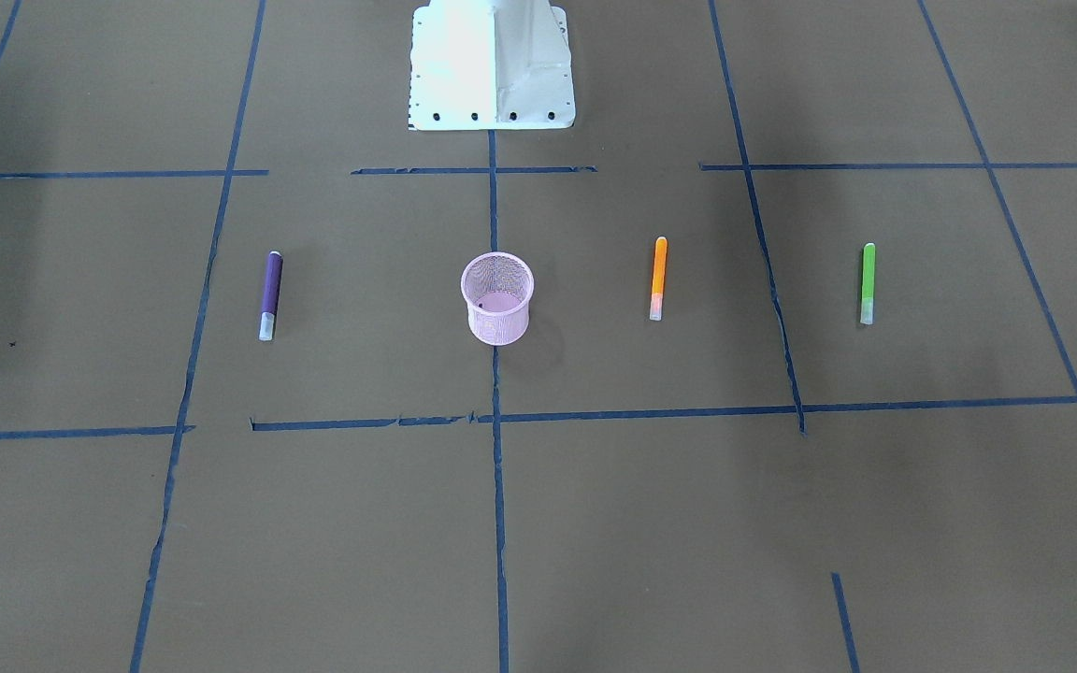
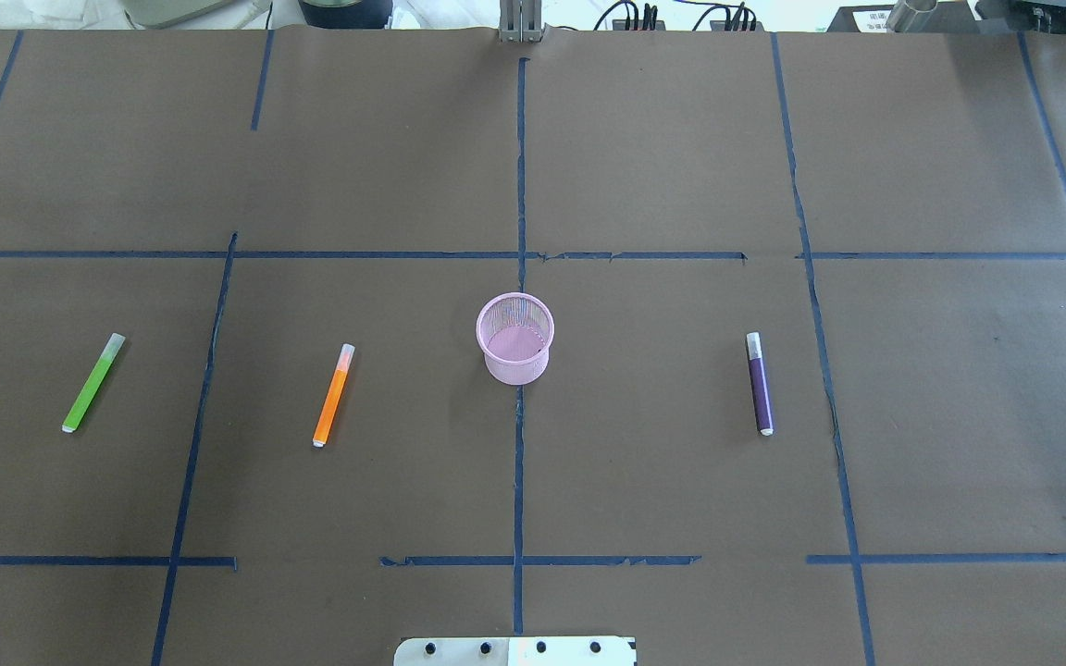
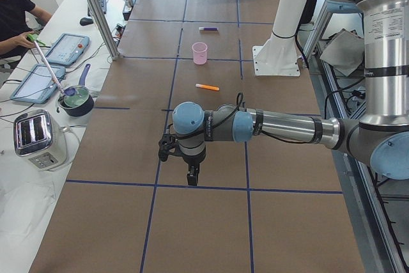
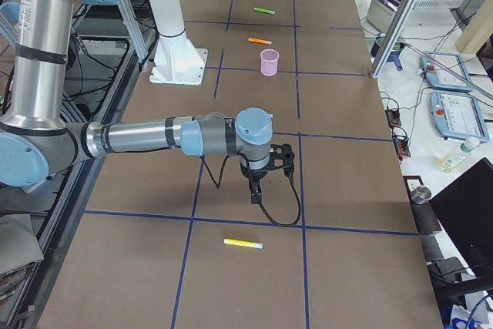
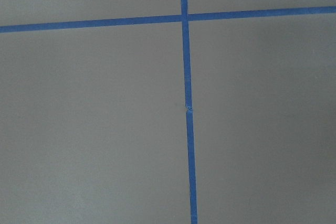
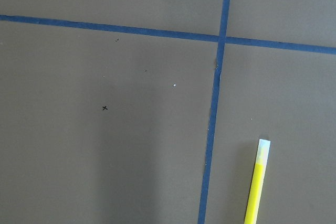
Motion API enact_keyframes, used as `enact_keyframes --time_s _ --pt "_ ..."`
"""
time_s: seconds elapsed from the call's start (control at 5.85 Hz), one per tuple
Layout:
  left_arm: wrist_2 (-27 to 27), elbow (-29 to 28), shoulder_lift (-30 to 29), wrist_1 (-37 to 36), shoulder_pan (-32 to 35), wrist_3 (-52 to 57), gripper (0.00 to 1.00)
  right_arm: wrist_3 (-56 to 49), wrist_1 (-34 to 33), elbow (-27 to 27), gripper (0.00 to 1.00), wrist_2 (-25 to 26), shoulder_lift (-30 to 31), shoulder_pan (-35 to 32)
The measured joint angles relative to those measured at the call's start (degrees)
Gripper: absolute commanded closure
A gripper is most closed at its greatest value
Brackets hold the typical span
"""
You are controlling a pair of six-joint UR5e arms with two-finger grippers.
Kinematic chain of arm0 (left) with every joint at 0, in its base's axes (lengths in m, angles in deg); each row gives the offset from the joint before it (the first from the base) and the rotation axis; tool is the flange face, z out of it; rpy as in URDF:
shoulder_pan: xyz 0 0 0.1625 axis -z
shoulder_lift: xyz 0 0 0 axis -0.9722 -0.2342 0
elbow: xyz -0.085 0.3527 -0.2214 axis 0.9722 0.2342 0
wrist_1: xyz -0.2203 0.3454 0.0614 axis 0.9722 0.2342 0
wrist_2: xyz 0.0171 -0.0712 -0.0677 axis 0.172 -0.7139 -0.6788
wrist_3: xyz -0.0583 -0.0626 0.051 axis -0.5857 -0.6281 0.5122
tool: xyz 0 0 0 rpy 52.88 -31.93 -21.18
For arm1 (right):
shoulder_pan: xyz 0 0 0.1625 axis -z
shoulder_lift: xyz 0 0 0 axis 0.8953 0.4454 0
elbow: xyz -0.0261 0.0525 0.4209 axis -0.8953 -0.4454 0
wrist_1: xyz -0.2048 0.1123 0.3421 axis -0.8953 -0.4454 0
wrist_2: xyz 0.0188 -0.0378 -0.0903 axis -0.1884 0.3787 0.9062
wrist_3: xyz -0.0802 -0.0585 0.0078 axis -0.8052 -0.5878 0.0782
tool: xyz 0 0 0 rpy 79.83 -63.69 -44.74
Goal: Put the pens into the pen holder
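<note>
The pink mesh pen holder [image 2: 515, 338] stands upright at the table's middle and looks empty. The orange pen [image 2: 333, 395] and the green pen [image 2: 93, 382] lie flat to its left in the overhead view. The purple pen [image 2: 759, 383] lies flat to its right. My left gripper [image 3: 192, 179] points down at bare table beyond the green pen's end, which the arm hides in the left view. My right gripper [image 4: 255, 196] points down near a yellow pen [image 4: 243, 243], which also shows in the right wrist view [image 6: 256, 187]. I cannot tell whether either gripper is open or shut.
The white robot base [image 1: 492, 65] stands at the table's near edge behind the holder. Blue tape lines grid the brown table [image 2: 663, 462]. Off the far side stand a toaster [image 3: 39, 139], a pot [image 3: 77, 100], tablets and a seated operator [image 3: 16, 17].
</note>
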Motion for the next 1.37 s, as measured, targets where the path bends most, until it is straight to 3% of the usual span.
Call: enact_keyframes --time_s 0.85,1.37 --pt "-1.96 0.69 0.08 2.82 -0.4 0.04 0.0 0.41 2.32 -0.52 0.0 0.08 0.07 3.26" --pt "-4.32 0.78 -1.72 4.52 -11.0 -4.38 0.0 0.77 2.46 -2.72 0.0 0.42 -0.03 5.14"
